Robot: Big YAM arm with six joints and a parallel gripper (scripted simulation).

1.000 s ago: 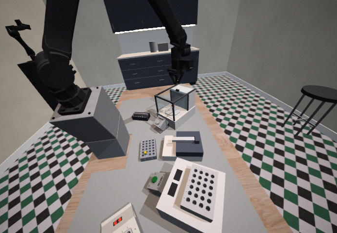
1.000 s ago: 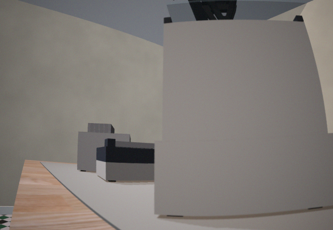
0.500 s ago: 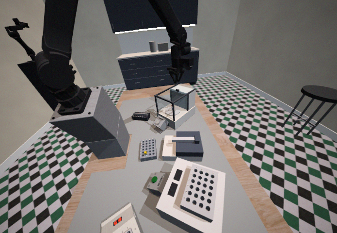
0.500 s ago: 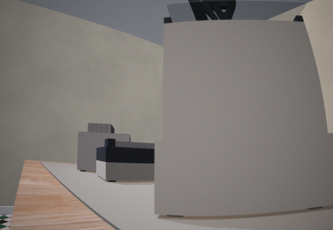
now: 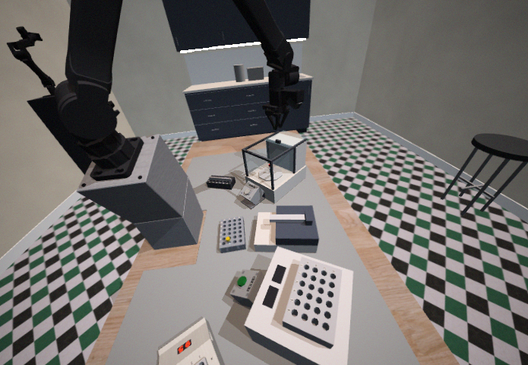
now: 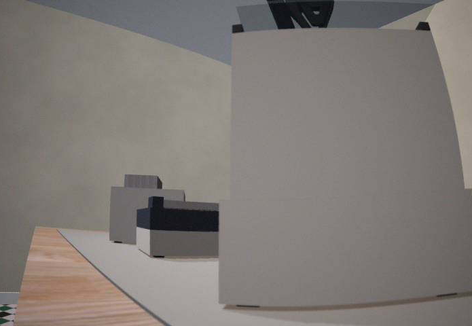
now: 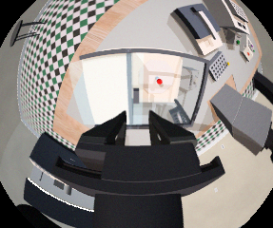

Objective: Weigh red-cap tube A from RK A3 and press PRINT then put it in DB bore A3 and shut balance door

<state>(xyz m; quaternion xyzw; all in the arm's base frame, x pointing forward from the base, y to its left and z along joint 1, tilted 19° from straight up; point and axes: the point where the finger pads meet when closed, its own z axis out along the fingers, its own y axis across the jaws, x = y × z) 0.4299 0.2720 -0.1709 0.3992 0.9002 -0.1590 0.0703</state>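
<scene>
Tube A's red cap (image 5: 269,164) (image 7: 159,82) shows inside the balance (image 5: 288,185), over the pan; the tube looks upright, its body hard to make out. The balance's glass door is slid back over the rear housing (image 6: 340,126); its dark handle (image 5: 277,141) (image 7: 136,95) sits near the housing's front edge. My gripper (image 5: 276,127) (image 7: 137,114) points down above the rear part of the balance, clear of the handle. Its fingers stand partly apart with nothing between them; in the exterior view the tips are hidden. The PRINT key and green lamp are not clear.
A grey sloping console (image 5: 251,194) is in front of the balance, with the black block (image 5: 220,182) to its left. The rack with a yellow cap (image 5: 227,238), navy-lidded station (image 5: 296,232), white station (image 5: 342,296) and red-digit station (image 5: 174,359) stand further right.
</scene>
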